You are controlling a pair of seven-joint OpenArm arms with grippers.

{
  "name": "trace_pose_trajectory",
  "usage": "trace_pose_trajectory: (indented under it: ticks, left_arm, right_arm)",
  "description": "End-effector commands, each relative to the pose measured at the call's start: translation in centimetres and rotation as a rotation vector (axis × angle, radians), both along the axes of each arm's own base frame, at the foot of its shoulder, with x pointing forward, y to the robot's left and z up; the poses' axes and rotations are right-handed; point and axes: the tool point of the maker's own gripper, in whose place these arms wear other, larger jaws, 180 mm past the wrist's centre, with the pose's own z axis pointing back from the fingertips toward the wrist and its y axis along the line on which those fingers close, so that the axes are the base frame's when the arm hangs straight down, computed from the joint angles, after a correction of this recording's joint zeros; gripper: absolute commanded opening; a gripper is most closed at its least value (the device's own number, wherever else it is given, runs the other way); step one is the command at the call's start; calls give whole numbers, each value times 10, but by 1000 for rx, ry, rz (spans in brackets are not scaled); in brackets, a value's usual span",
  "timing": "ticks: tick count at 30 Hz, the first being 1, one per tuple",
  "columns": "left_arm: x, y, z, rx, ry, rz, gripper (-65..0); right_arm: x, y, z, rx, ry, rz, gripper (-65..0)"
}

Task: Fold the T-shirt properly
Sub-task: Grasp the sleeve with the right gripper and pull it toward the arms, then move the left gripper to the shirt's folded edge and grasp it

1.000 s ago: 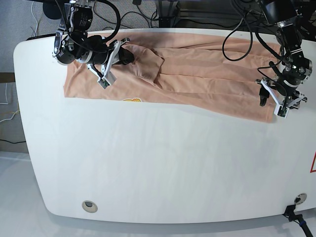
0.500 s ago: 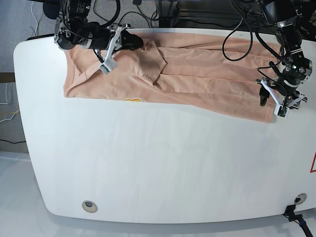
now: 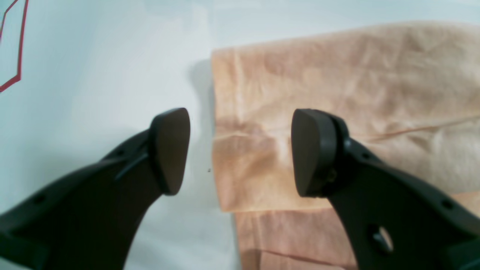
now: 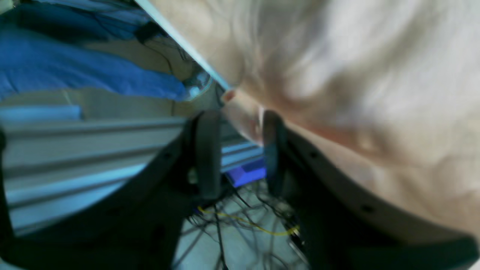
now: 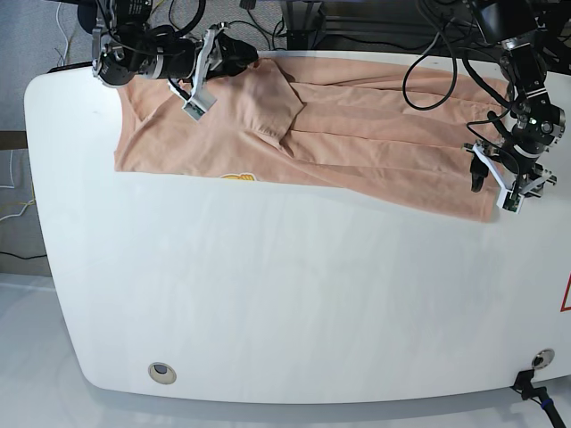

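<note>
The T-shirt (image 5: 303, 147) lies spread along the far side of the white bench (image 5: 285, 303), running from the far left corner to the right edge, partly doubled over itself with a flap folded near its left end and a sliver of yellow print (image 5: 237, 178) showing at the near hem. Judged from its creases and drape, the fabric is light, soft and limp; it will sag and wrinkle when lifted, so it is best taken at corners or hem edges, pinching through all layers. The left tool (image 3: 240, 150) hangs well above the shirt's right end with its jaws wide, one pad over the cloth and one over bare bench, straddling the hem edge and holding nothing; its arm reaches down steeply from behind the bench. The right tool (image 5: 219, 64) is held at a slant over the far left edge of the bench, pointing along it. In the right wrist view its jaws stand narrowly parted with a fold of cloth at or between the tips; the blur leaves it unclear whether that fold is gripped
</note>
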Motion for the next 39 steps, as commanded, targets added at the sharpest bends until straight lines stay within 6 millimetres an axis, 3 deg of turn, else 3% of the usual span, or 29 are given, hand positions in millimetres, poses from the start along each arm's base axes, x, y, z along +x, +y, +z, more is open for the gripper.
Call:
trace_pose_trajectory:
  ticks: [1, 6, 9, 13, 18, 20, 24, 31, 34, 39]
  left_arm:
    - [9, 3, 15, 6, -50, -3, -261]
    - [9, 4, 15, 8, -50, -3, -261]
    - [9, 4, 15, 8, -50, -3, -261]
    - [9, 4, 15, 8, -50, -3, -261]
    - [9, 5, 15, 8, -51, 0, -256]
    - [10, 5, 16, 8, -54, 0, -250]
    - [17, 6, 21, 4, -69, 5, -166]
    - [34, 18, 10, -55, -55, 61, -162]
    - [42, 31, 5, -96, -54, 117, -162]
    - [58, 32, -2, -148, -44, 140, -162]
  right_arm:
    - [-5, 5, 9, 0, -33, 83, -431]
    - [-25, 13, 7, -12, -14, 215, -432]
    - [-25, 10, 9, -28, -25, 242, -432]
    - [8, 6, 18, -42, -110, 218, -432]
    - [74, 1, 44, -42, -271, 111, -429]
    - [91, -5, 43, -68, -290, 90, -427]
    - [115, -13, 26, -153, -284, 46, -427]
    - [133, -27, 14, -294, -332, 7, -427]
    - [128, -18, 10, -296, -329, 51, -427]
    - [124, -14, 8, -290, -321, 61, -427]
